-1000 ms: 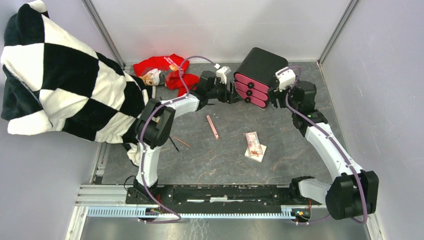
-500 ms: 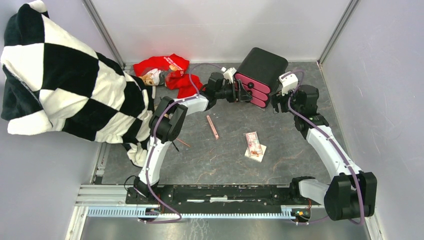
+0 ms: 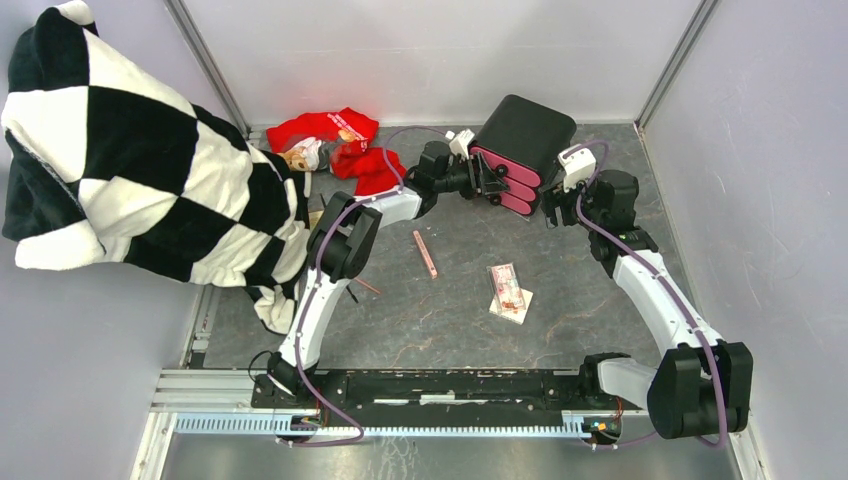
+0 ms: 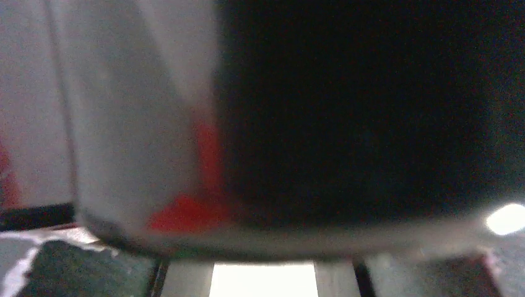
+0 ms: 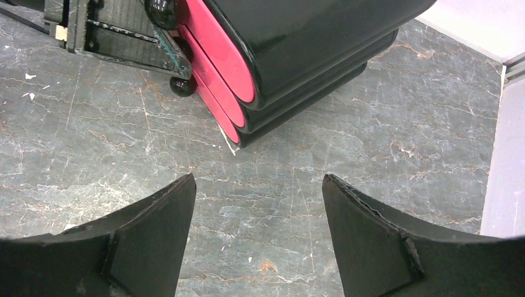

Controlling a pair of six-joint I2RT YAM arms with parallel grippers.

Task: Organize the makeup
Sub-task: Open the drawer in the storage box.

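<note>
Overhead and wrist views of the makeup task, with all positions given from the black box [image 3: 525,130] with pink drawers [image 5: 216,43] at the far side of the table [image 3: 450,340]. We see the left gripper [image 3: 490,178] pressed up to the drawer fronts on the box's left face; its own camera shows only a dark blur, so we cannot tell whether its jaws, about half open and closing, hold anything. The right gripper [image 5: 257,185] hangs just beside the box's right corner, jaws spread wide over bare table, holding nothing. The pink stick [image 3: 425,253] lies on the near side of the box and to its left, well apart from it. The red-patterned packet [image 3: 506,285] rests on the white card [image 3: 518,308], directly on the box's near side. A red cloth [image 3: 335,140] lies to the box's left.
</note>
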